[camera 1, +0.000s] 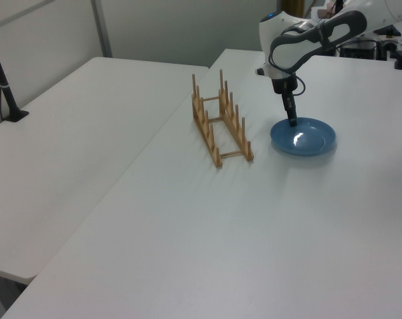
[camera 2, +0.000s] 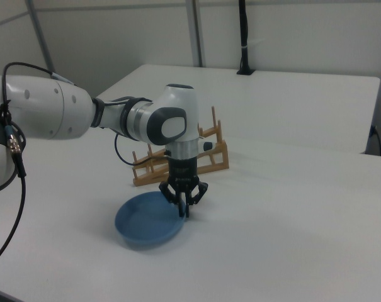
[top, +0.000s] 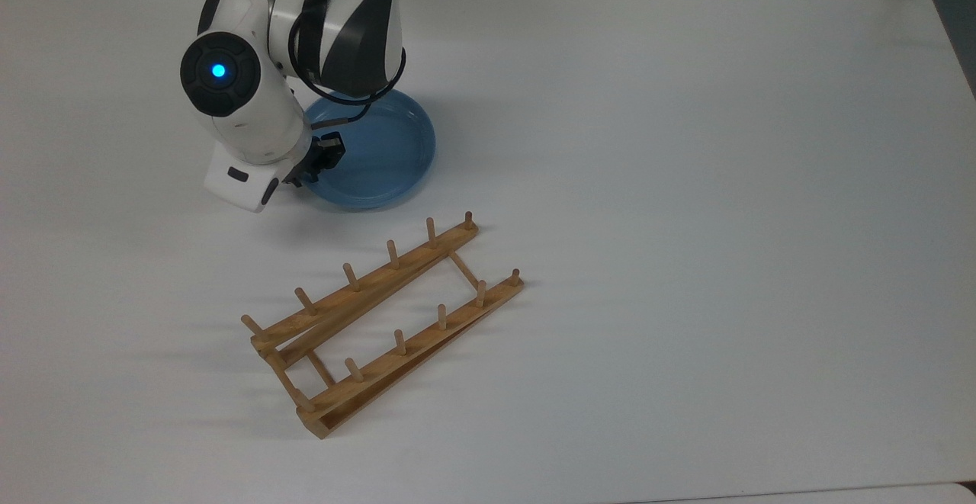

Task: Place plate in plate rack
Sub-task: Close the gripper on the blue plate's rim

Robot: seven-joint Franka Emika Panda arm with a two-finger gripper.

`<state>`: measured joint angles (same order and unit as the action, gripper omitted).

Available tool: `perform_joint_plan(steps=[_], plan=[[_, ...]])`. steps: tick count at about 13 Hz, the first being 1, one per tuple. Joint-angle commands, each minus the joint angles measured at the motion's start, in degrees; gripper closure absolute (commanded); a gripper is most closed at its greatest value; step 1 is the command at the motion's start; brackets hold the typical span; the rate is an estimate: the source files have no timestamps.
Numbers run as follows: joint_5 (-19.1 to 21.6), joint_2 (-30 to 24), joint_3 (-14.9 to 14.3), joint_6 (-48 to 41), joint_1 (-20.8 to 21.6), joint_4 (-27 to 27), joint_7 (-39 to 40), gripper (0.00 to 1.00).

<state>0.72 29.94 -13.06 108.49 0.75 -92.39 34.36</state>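
A: So, from the top view, where does everything sit?

B: The round, shallow, light-blue glossy plate [top: 377, 155] lies flat on the white table [top: 686, 184], near the light-brown wooden plate rack [top: 381, 321] with its two pegged rails, but apart from it. The robot arm's black two-finger gripper [top: 320, 159] is down at the plate's rim on the top view's left.

A: And the left view?

B: The rack stands empty [camera 1: 220, 129], the plate [camera 1: 303, 136] just beside it on the left view's right, and the gripper [camera 1: 292, 119] points straight down onto the plate's far edge.

A: Does the right view settle the fingers?

B: Mostly. The gripper [camera 2: 184, 207] straddles the plate's [camera 2: 146, 221] rim on that view's right, fingers drawn close around it; I read that as pinching the rim, with the plate not lifted.

A: So which step is this?

B: The grasp, I'd judge. Next comes lifting the plate, tipping it on edge, and carrying it across to lower it between two pairs of pegs. A thin rim grip could slip as it tilts.
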Motion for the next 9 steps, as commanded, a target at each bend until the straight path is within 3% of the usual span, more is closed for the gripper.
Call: perform_joint_plan(steps=[1, 9], plan=[[-0.6, -0.5, 0.0, 1.1, 0.2, -0.8, 2.2, 1.0], [-0.8, -4.6, -1.3, 1.0, -1.6, 1.6, 5.9, 1.0]])
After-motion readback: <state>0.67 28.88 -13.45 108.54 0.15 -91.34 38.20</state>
